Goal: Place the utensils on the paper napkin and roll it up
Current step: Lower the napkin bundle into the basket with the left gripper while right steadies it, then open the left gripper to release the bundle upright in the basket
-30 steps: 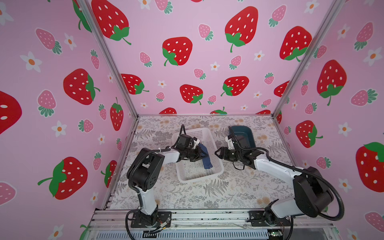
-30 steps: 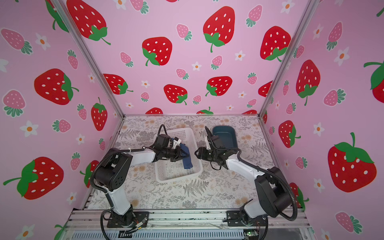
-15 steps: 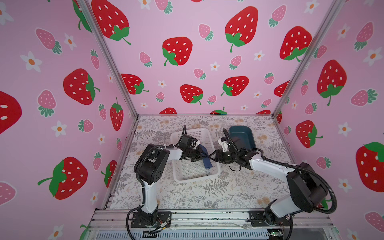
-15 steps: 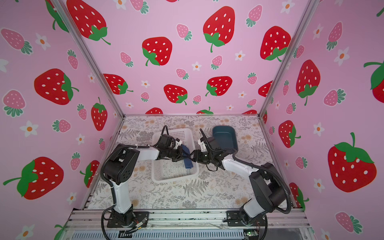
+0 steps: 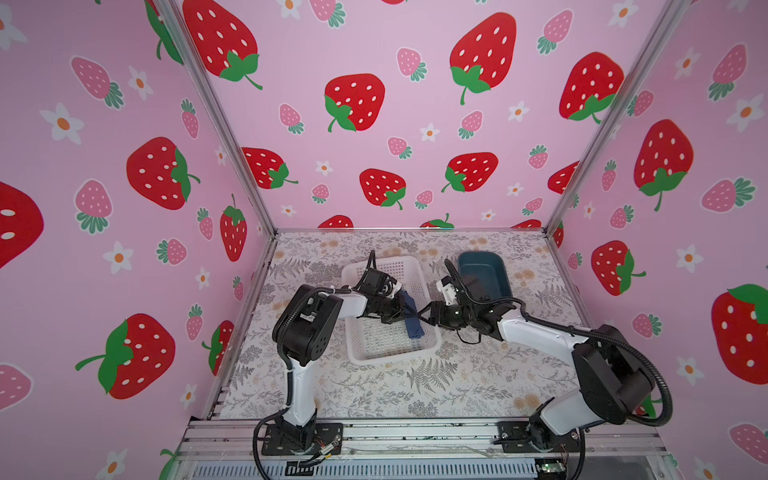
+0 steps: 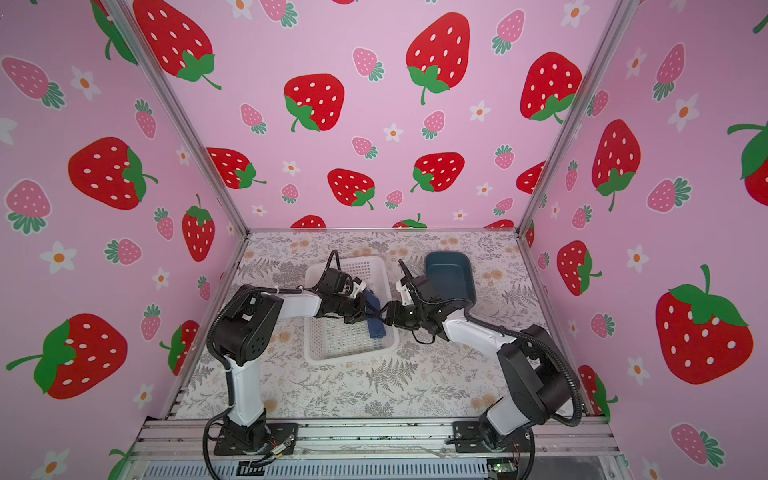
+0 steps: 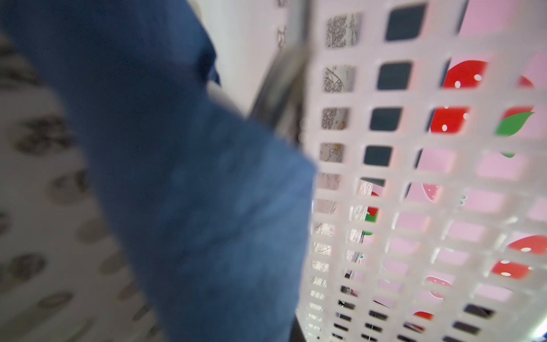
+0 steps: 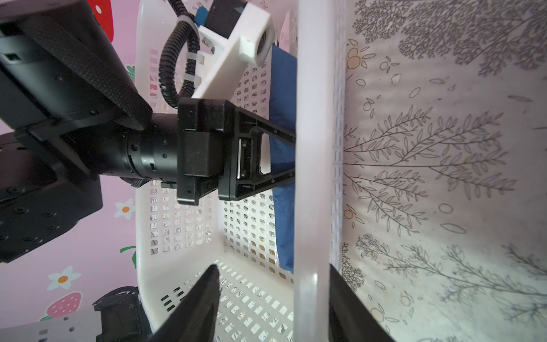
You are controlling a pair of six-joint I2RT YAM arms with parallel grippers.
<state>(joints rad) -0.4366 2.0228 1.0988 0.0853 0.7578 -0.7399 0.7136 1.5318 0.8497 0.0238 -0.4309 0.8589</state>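
Paper napkin [image 5: 412,320], navy, rolled into narrow bundle, inside white basket [image 5: 390,358] on tabletop [image 5: 457,386], against its right wall; long axis front-to-back along wall. Left gripper [image 5: 404,311] fingers closed narrow on bundle. Right gripper [image 8: 272,268] fingers parted, straddling basket's right rim, one inside, one outside.

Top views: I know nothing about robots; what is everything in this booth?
basket: one, white plastic, mid-table.
rolled paper napkin: one, navy, inside the basket by its right wall.
utensil: one end visible, silver, poking from the rolled paper napkin; blurred.
tray: one, teal, behind-right of the basket.
table cover: one, grey floral, under everything.
walls: three, pink with strawberries.
arms: two, black and white, front left and right.
left end effector: one, black, shut on the rolled paper napkin.
right end effector: one, black, open astride the basket's rim.
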